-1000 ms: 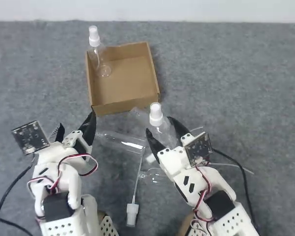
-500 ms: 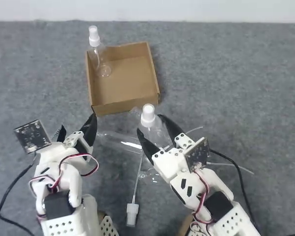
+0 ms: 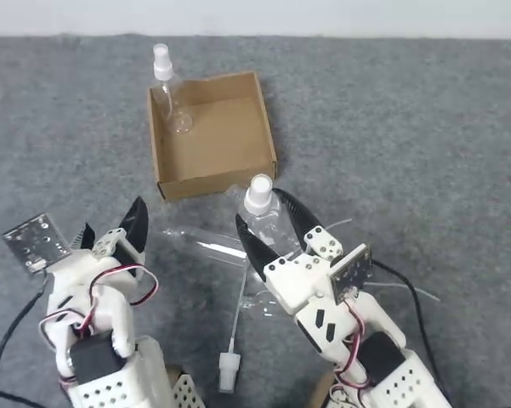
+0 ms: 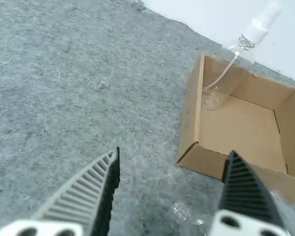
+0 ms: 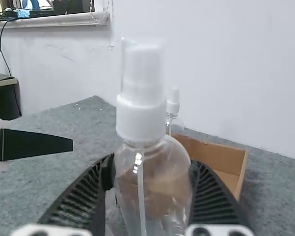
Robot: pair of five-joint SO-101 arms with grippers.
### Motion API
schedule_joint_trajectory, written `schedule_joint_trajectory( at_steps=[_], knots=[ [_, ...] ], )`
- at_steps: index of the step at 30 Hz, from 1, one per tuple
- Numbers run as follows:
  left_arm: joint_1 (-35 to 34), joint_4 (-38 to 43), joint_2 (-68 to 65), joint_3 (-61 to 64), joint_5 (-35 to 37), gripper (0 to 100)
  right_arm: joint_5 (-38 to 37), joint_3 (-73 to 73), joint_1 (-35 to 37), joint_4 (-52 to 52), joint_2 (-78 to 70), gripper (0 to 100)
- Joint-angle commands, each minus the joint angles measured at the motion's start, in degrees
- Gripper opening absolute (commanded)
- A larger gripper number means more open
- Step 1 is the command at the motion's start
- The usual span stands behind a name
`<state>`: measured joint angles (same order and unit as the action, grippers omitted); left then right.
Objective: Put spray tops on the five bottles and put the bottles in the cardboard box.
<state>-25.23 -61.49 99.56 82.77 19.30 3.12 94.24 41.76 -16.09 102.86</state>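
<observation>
My right gripper (image 3: 278,228) is shut on an upright clear bottle (image 3: 266,218) with a white spray top (image 3: 258,192), held just in front of the cardboard box (image 3: 212,136). In the right wrist view the bottle (image 5: 149,187) stands between the jaws, with its spray top (image 5: 140,98) above them. A second capped bottle (image 3: 167,85) leans in the box's far left corner. My left gripper (image 3: 110,228) is open over the carpet to the left of a clear bottle (image 3: 206,242) lying on its side. In the left wrist view this gripper (image 4: 173,156) is open and holds nothing, and the box (image 4: 235,123) lies ahead.
A loose spray top (image 3: 229,371) with its long tube lies on the grey carpet between the arms. Another clear bottle (image 3: 262,303) lies by the right arm, and thin tubes (image 3: 395,286) lie to its right. Open carpet spreads to the right of the box.
The right gripper has carried its bottle a little left and towards the box. The left arm has swung left, away from the lying bottle.
</observation>
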Motion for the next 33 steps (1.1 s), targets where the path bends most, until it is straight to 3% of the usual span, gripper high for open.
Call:
schedule_joint_trajectory(
  at_steps=[1, 12, 24, 33],
  knots=[
    [0.00, 0.00, 0.53, -0.57, 0.88, 31, 0.18, -5.80, 0.13, 1.80, 0.57, 7.6],
    [-0.18, 0.00, 0.53, -0.57, 0.88, 31, -1.93, -11.34, 0.13, 1.63, -1.80, 7.6],
    [-0.26, 0.09, 0.53, -0.57, 0.88, 31, -2.20, -28.66, 0.13, 2.24, -29.32, 7.6],
    [-6.42, 4.48, 0.53, 1.01, 0.88, 31, 0.53, -33.41, 0.13, 16.92, -48.04, 7.6]
  ],
)
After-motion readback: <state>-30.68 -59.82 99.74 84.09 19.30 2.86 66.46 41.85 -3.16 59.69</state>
